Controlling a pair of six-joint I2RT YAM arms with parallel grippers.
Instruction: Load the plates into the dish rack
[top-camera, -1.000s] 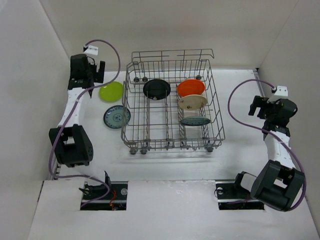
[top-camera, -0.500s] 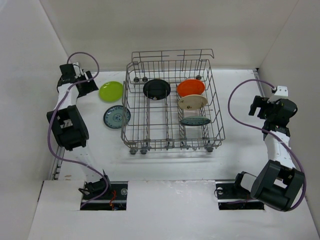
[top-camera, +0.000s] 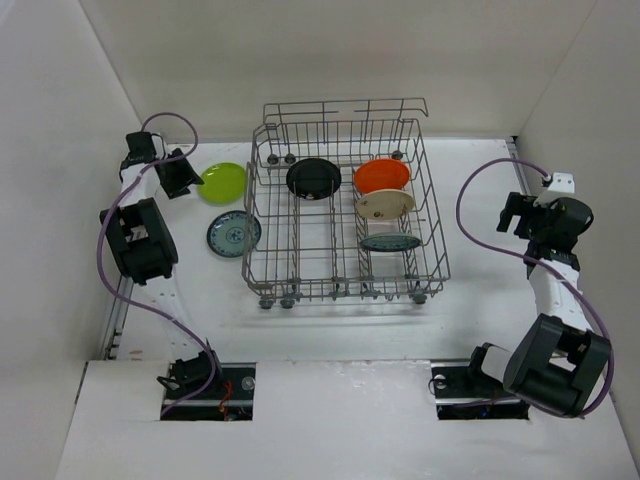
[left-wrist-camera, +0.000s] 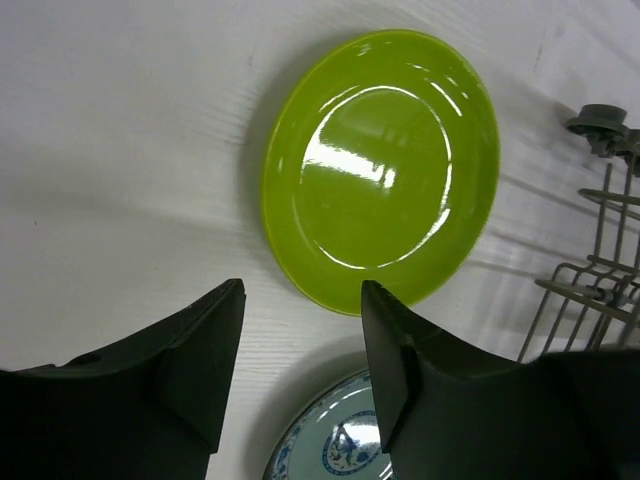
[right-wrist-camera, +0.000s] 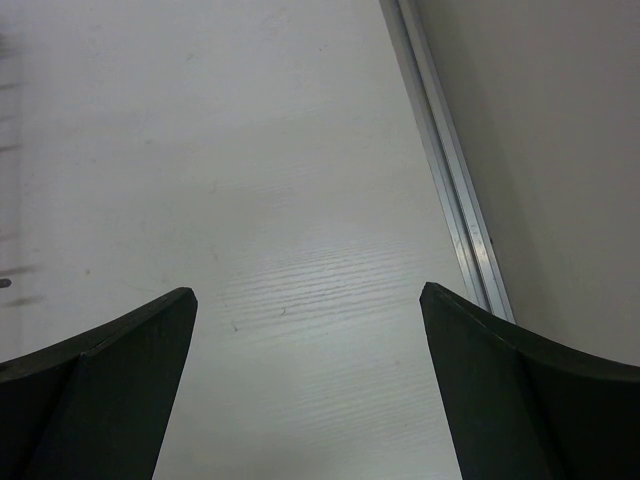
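The grey wire dish rack stands mid-table and holds a black plate, an orange plate, a cream plate and a teal plate. A lime green plate lies flat on the table left of the rack, also in the left wrist view. A second teal patterned plate lies just in front of it and shows in the left wrist view. My left gripper is open and empty, just left of the green plate's edge. My right gripper is open and empty over bare table.
White walls close in the table on three sides. A metal rail runs along the right table edge near my right gripper. The left arm's elbow sits close to the left wall. The rack's wheels show at the right of the left wrist view.
My left arm has turned and its gripper has lowered beside the green plate. The right arm and all plates are unmoved.
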